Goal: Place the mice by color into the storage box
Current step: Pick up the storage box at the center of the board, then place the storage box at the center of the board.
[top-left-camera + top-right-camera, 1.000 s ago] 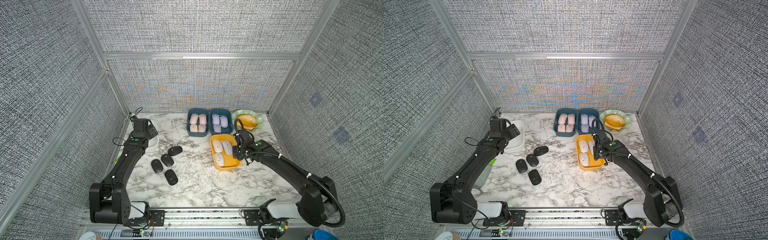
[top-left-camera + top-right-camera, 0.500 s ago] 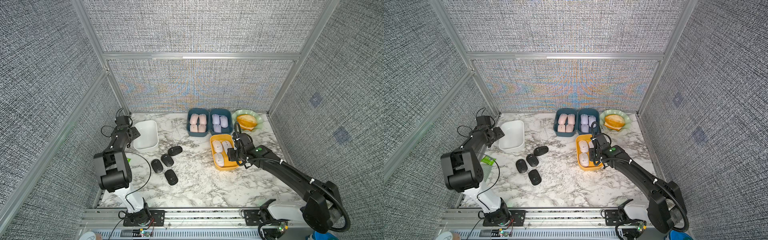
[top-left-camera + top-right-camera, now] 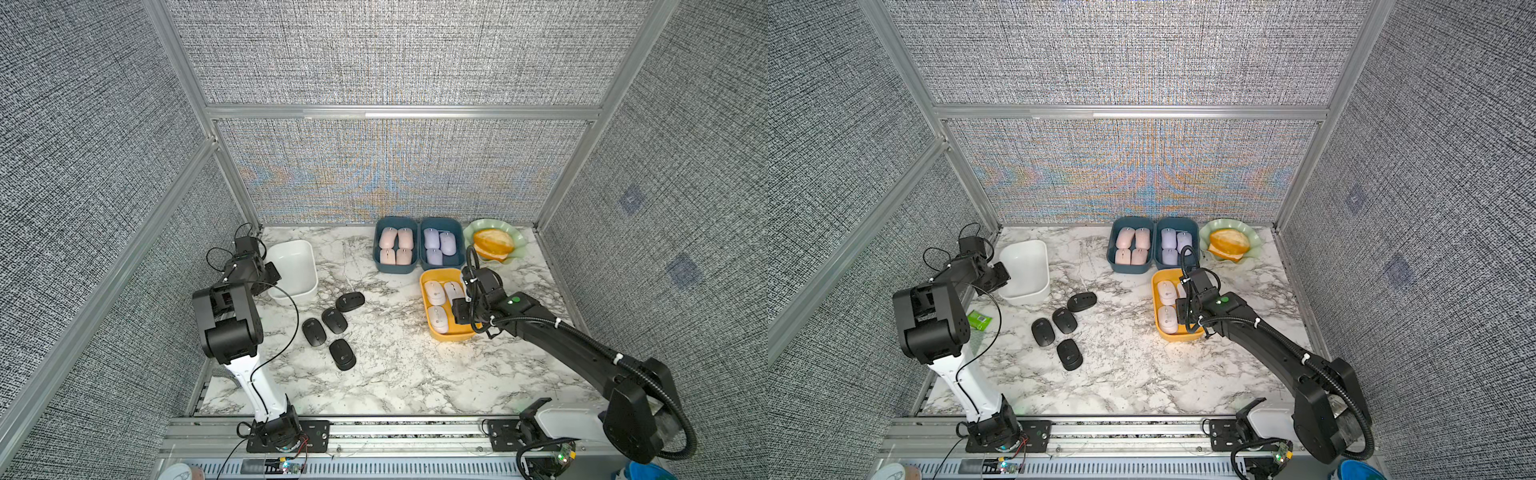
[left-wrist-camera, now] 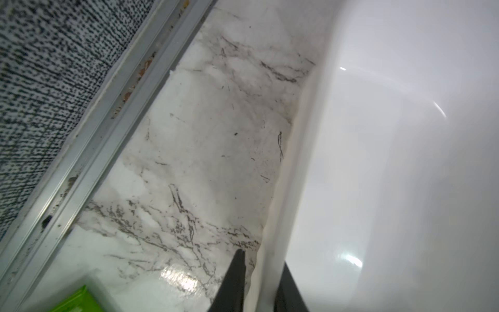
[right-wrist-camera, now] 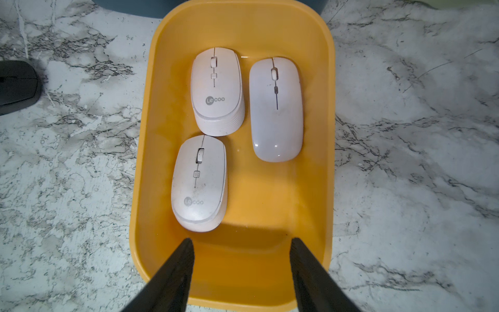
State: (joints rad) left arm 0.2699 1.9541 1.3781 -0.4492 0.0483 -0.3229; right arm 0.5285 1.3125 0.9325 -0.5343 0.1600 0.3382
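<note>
Several black mice [image 3: 334, 319] lie loose on the marble, in front of a white storage box [image 3: 309, 266]. My left gripper [image 4: 263, 259] is shut on that white box's left wall [image 4: 294, 151], one finger outside and one inside. Three white mice [image 5: 199, 183] lie in a yellow box [image 5: 145, 135]. My right gripper [image 5: 241, 240] hovers open over the yellow box's near end with nothing between its fingers. Pink mice [image 3: 395, 245] fill one blue box and lilac mice [image 3: 440, 245] the blue box beside it.
A bread roll [image 3: 494, 243] sits on a green dish at the back right. A green packet [image 3: 979, 320] lies by the left arm. The aluminium frame rail [image 4: 108, 129] runs close along the white box's left side.
My left arm swung from over the white box to its left side and the gripper shut on the wall. My right gripper drew back a little over the yellow box.
</note>
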